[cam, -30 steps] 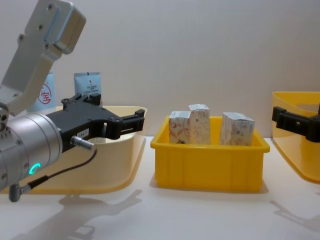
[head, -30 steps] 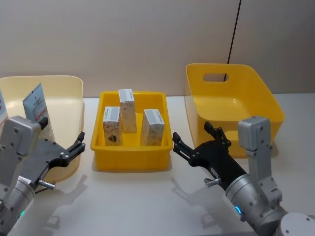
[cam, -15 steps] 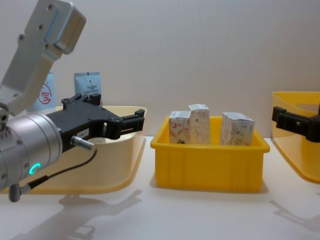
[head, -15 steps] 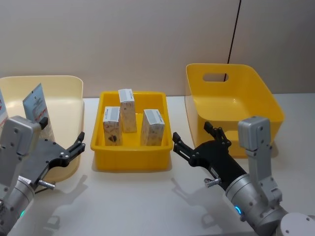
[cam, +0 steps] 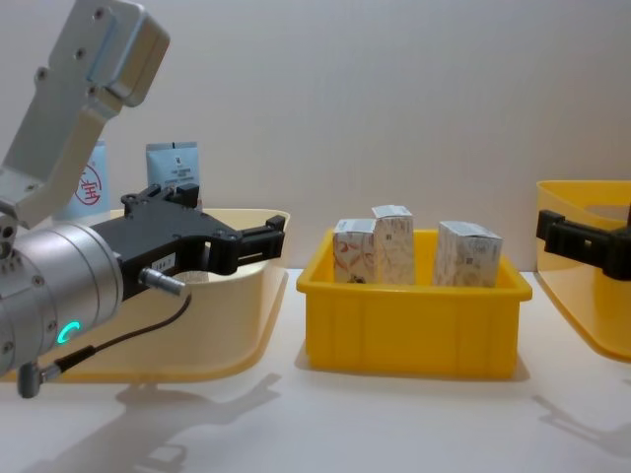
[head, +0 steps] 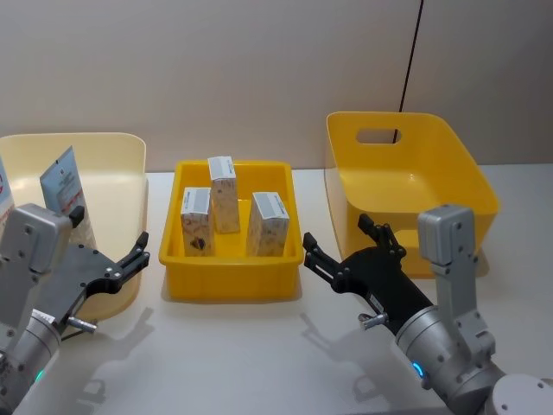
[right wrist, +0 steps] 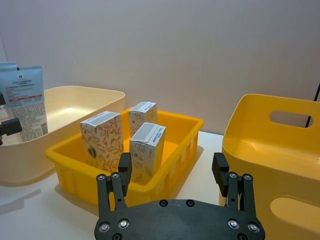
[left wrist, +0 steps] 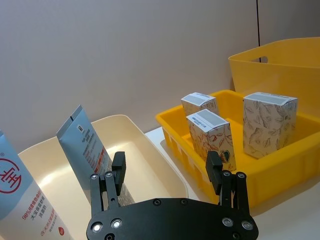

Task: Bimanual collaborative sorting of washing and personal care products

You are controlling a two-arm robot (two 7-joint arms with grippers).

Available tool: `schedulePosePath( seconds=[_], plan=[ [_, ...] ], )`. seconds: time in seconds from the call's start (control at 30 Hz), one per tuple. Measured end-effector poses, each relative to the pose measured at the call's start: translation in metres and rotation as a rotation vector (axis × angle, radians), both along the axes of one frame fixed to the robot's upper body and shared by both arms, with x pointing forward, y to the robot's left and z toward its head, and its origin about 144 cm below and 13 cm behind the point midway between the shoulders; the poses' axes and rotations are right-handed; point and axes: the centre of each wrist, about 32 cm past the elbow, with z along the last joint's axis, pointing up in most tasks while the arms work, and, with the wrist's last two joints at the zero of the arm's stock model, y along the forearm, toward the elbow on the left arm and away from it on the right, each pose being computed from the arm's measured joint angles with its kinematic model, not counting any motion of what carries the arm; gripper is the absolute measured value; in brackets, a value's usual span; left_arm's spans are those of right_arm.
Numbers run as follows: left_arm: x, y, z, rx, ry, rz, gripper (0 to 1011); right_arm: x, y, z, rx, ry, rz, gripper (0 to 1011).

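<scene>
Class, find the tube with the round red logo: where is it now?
In the left wrist view, the red-logo tube sits in the cream tub on the robot's left, next to the other light-blue tube.

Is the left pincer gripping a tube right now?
No, the left pincer hangs open by the cream tub and holds nothing.
</scene>
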Motion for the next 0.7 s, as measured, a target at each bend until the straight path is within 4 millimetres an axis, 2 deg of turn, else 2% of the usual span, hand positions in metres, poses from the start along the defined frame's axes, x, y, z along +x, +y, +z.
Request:
schedulePosePath(
  seconds=[0.7],
  plan=[
    [0.0, 0.0, 0.0, 0.0, 0.0, 0.0, 1000, 0.0, 0.0, 0.0, 0.0, 0.0, 0.0, 1001]
  ],
)
